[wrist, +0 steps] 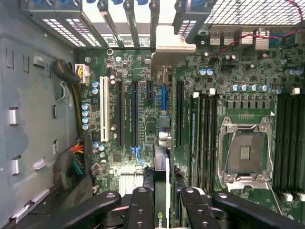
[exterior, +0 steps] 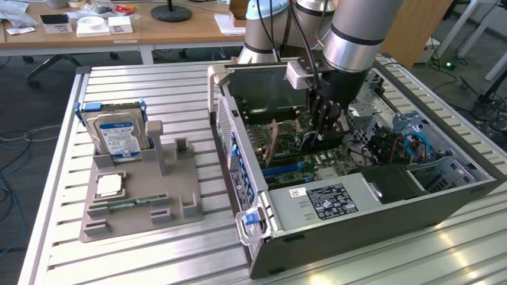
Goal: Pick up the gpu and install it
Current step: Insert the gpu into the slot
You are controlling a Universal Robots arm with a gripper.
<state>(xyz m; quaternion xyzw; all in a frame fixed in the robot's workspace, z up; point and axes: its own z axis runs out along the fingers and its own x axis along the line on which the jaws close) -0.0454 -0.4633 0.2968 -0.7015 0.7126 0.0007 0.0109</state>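
Note:
The gpu [exterior: 273, 142] stands upright on edge inside the open computer case [exterior: 357, 228], above the motherboard's expansion slots. In the wrist view I see the gpu [wrist: 161, 176] edge-on as a thin dark strip, running from between my fingers to its silvery bracket [wrist: 174, 45] at the case's slotted rear wall. My gripper [exterior: 321, 136] reaches down into the case from above. The gripper [wrist: 167, 195] is shut on the card's near end, with one black finger [wrist: 142, 205] on each side. Whether the card's edge sits fully in a slot is hidden.
Around the card lie long black slots [wrist: 134, 112], a white slot [wrist: 102, 109], black memory slots [wrist: 202, 138] and an empty CPU socket [wrist: 245, 152]. Cable bundles [wrist: 74, 162] run along the case wall. On the exterior view's left, a grey tray [exterior: 178, 196] holds a hard drive [exterior: 119, 133], a chip [exterior: 109, 185] and a memory stick [exterior: 135, 202].

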